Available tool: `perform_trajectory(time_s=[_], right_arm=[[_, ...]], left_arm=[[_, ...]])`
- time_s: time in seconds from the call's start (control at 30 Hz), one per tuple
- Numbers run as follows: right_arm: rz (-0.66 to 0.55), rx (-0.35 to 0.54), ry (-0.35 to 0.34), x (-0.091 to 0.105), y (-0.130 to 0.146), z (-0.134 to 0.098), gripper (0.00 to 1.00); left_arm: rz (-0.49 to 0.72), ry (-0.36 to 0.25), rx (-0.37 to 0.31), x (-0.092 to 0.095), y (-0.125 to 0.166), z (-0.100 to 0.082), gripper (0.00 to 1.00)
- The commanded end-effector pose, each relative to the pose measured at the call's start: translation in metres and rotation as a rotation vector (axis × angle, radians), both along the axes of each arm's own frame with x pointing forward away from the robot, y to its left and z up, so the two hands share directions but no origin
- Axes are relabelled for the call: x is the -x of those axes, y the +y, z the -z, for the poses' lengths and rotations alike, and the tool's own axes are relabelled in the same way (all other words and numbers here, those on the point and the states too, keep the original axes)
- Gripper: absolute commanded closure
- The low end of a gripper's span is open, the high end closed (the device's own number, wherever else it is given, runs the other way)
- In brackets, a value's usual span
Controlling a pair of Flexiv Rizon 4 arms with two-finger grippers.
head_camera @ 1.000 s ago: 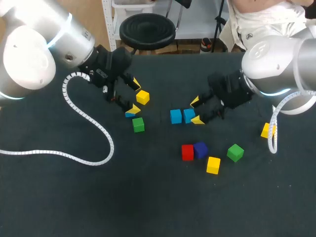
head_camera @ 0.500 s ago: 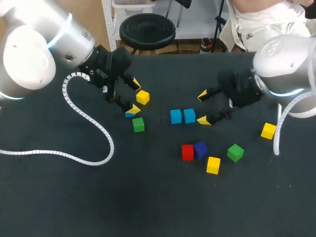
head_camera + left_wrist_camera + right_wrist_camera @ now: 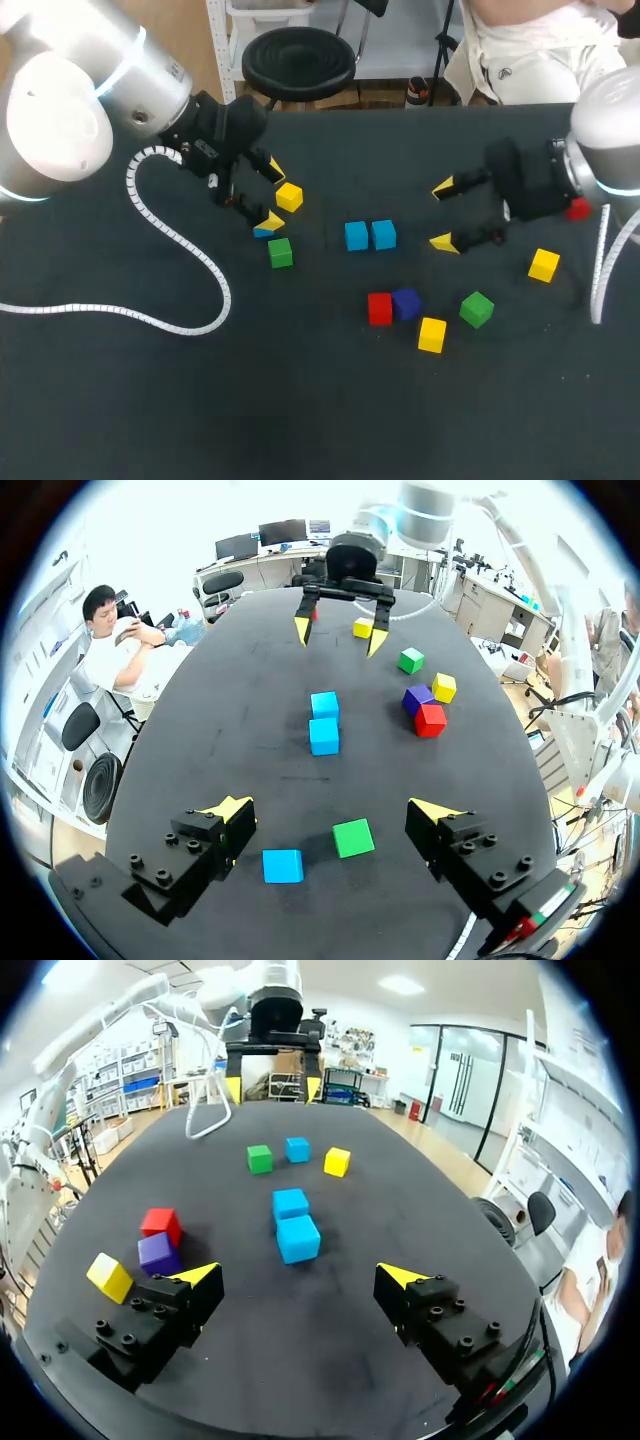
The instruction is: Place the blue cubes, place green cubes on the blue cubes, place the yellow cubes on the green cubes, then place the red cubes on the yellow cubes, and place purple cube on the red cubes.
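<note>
We saw the dark table (image 3: 300,420) carrying scattered cubes. Our left gripper (image 3: 270,195) hung with fingers spread over a lone blue cube (image 3: 262,232), a green cube (image 3: 280,252) just beside it. Our right gripper (image 3: 445,214), fingers likewise wide apart, stood near two nearly touching blue cubes (image 3: 356,236), with the red cube (image 3: 379,308) and purple cube (image 3: 406,303) touching nearby.

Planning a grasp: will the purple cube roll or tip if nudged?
The purple cube sits flat on a face, so it likely slides rather than rolls. It looks rigid and small, probably light. It seems to touch the red cube, so a nudge that way would likely shift both.
</note>
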State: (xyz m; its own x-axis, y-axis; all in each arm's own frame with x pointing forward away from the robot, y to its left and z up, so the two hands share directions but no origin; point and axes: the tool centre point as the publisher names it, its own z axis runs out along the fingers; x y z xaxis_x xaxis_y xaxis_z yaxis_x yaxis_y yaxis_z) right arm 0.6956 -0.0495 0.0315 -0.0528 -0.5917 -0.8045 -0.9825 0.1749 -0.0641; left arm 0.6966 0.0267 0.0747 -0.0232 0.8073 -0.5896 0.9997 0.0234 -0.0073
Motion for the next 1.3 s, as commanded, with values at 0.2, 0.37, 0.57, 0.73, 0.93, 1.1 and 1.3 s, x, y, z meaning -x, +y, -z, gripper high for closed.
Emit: perform_trajectory(time_s=[0.2, 0.37, 0.57, 0.73, 0.93, 1.1, 1.3], right_arm=[[-0.153, -0.019, 0.033, 0.0, -0.01, -0.004, 0.0], [-0.17, -0.001, 0.034, -0.001, -0.014, -0.008, 0.0], [-0.215, 0.017, 0.004, -0.004, -0.021, -0.015, 0.0], [-0.27, 0.004, 0.027, -0.005, -0.021, -0.015, 0.0], [-0.27, 0.004, 0.027, -0.005, -0.021, -0.015, 0.0], [-0.27, 0.004, 0.027, -0.005, -0.021, -0.015, 0.0], [-0.27, 0.004, 0.027, -0.005, -0.021, -0.015, 0.0]], left_arm=[[0.002, -0.002, 0.003, 0.0, 0.001, 0.0, 0.0], [0.002, -0.002, 0.003, 0.0, 0.001, 0.0, 0.0], [0.002, -0.002, 0.003, 0.0, 0.001, 0.0, 0.0], [0.002, -0.002, 0.003, 0.0, 0.001, 0.0, 0.0], [0.002, -0.002, 0.003, 0.0, 0.001, 0.0, 0.0], [0.002, -0.002, 0.003, 0.0, 0.001, 0.0, 0.0], [-0.055, 0.024, -0.022, -0.02, 0.022, 0.025, 0.0]])
